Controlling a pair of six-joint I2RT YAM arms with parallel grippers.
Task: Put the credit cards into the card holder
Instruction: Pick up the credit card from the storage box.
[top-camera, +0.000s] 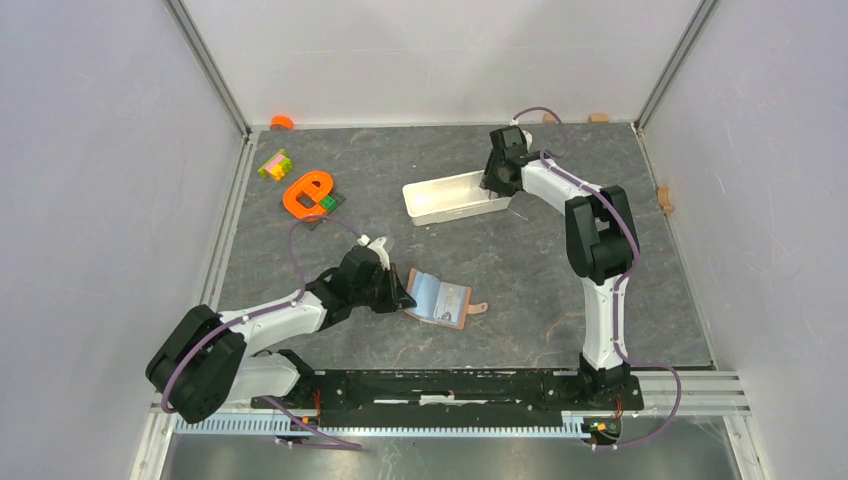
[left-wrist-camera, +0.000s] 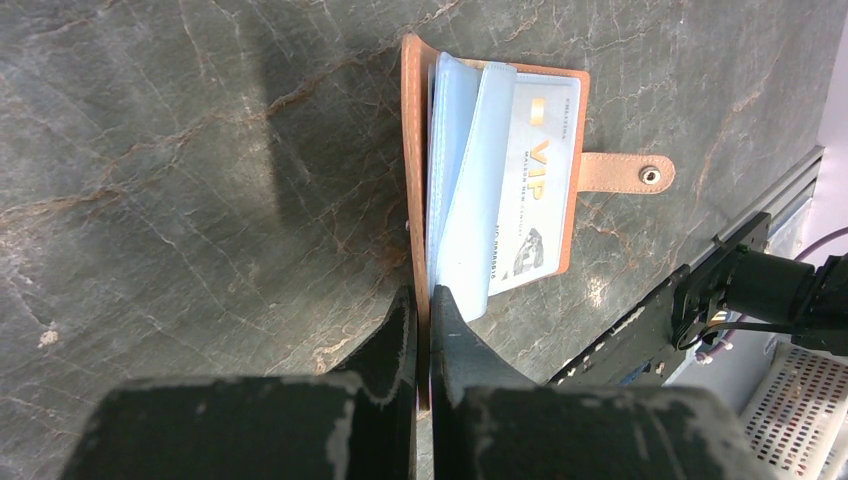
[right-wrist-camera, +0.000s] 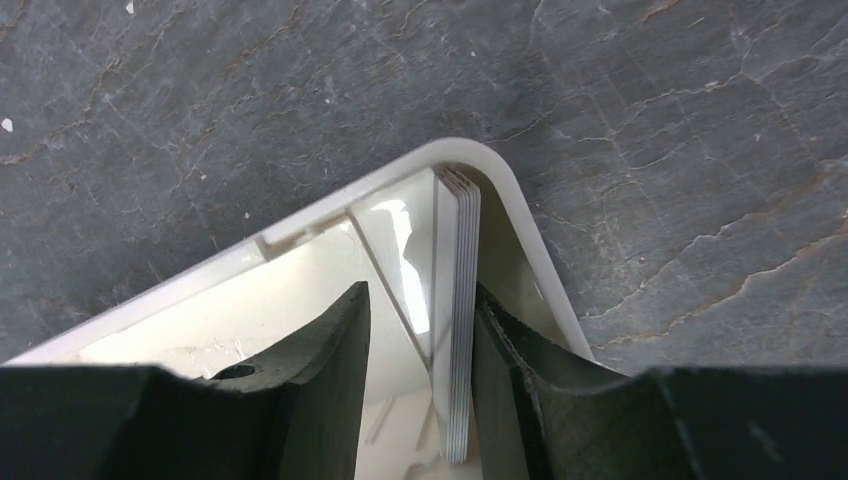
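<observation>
The brown card holder (top-camera: 446, 300) lies open on the table, its snap tab (left-wrist-camera: 650, 176) pointing right. Pale blue sleeves and a VIP card (left-wrist-camera: 540, 180) show inside it. My left gripper (left-wrist-camera: 423, 300) is shut on the holder's raised brown cover (left-wrist-camera: 412, 150); it also shows in the top view (top-camera: 403, 294). A stack of credit cards (right-wrist-camera: 458, 300) stands on edge in the right end of the white tray (right-wrist-camera: 520, 200). My right gripper (right-wrist-camera: 420, 300) is open inside the tray (top-camera: 445, 198), its jaws on either side of the stack. The right finger (right-wrist-camera: 500, 340) touches the cards; the left stands apart.
An orange ring-shaped toy (top-camera: 308, 192), yellow-green blocks (top-camera: 274, 164) and an orange cap (top-camera: 282, 122) sit at the back left. Small wooden pieces (top-camera: 664, 198) lie by the right wall. The arms' base rail (top-camera: 450, 385) runs along the near edge.
</observation>
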